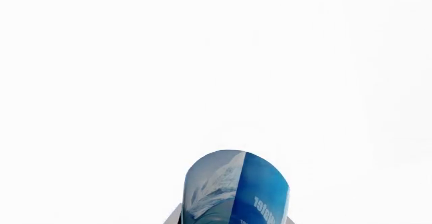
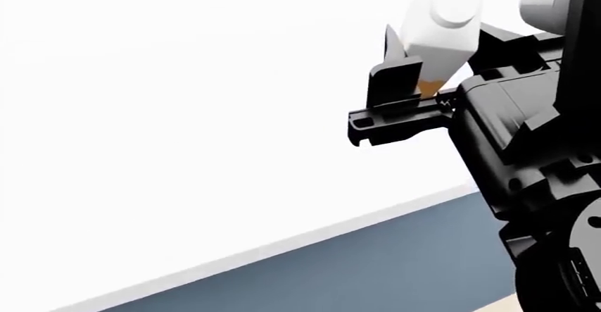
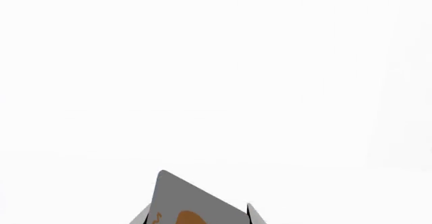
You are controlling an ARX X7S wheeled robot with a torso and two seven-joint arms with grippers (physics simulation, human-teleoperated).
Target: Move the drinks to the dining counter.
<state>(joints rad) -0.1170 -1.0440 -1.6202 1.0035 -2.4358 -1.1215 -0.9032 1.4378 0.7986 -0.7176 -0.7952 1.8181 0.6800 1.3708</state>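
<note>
**Carton gripped above the white counter, drink container close under the left wrist camera**

The white carton with a tan-orange base and round white cap (image 2: pixel 440 34) sits at the upper right of the head view, tilted, its lower part clamped between the black fingers of the right gripper (image 2: pixel 424 86). One finger (image 2: pixel 395 79) presses its left side; the other is hidden behind the carton and the gripper body. Below and behind it lies the plain white flat top of the dining counter (image 2: pixel 188 129), and the carton's base is not seen resting on it. The counter's pale edge runs diagonally across the head view, with the smooth dark slate-blue side panel (image 2: pixel 376 270) below it.

In the right wrist view the carton (image 3: pixel 192 204) shows as a grey face with an orange mark, flanked by the fingertips (image 3: pixel 255 215) tight against its sides, white surface beyond.

In the left wrist view the blue drink container with a white mountain picture fills the lower middle, very near the camera, over the same white. The left gripper's fingers are barely visible, but they hold the container.
</note>
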